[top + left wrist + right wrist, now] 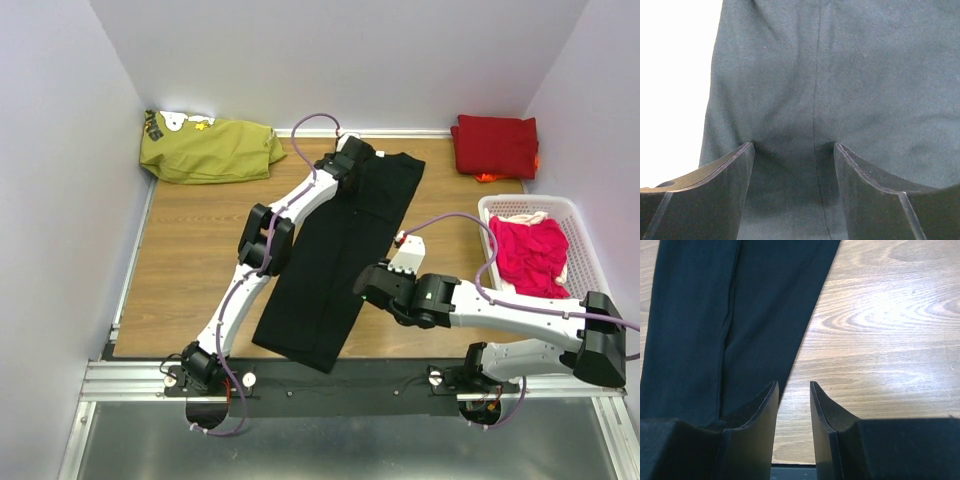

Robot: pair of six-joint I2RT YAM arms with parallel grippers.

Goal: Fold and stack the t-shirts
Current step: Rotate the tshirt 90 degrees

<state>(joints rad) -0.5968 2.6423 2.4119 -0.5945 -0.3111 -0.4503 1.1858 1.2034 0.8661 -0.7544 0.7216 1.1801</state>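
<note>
- Top view: the black t-shirt (pixel 345 255) lies as a long narrow strip on the table (pixel 190 260), running from about 1 o'clock down to 7 o'clock. Its near end appears to lap over the table's front edge.
- The left gripper (pixel 352 155) sits at the strip's far end, and the right gripper (pixel 364 284) is just beside its right edge, near the middle.
- A folded dark red t-shirt (pixel 493 145) rests at 2 o'clock, and pink t-shirts (pixel 530 255) fill the white basket (pixel 530 203) at 3 o'clock. An olive shirt (pixel 210 150) lies at 10 o'clock.
- Left wrist view: the fingers (pixel 715 200) are spread wide over the dark cloth, with a seam running up between them. They pinch nothing that I can make out.
- Right wrist view: the fingers (pixel 755 430) stand narrowly parted with only bare wood showing in the gap. The shirt's edge slants away towards 1 o'clock, so the gripper holds nothing.
- Risk: closing here, the right gripper would likely catch air rather than cloth — it is off the hem to the right.
- Risk: if the left gripper pinches only the top layer, lifting it could peel the lengthwise fold open.
- Risk: a pull towards 6 o'clock might let the overhanging end drag the strip off the table.
- Risk: with the ends gripped unevenly, the cross fold would probably come out skewed — and stack badly on the red one.
</note>
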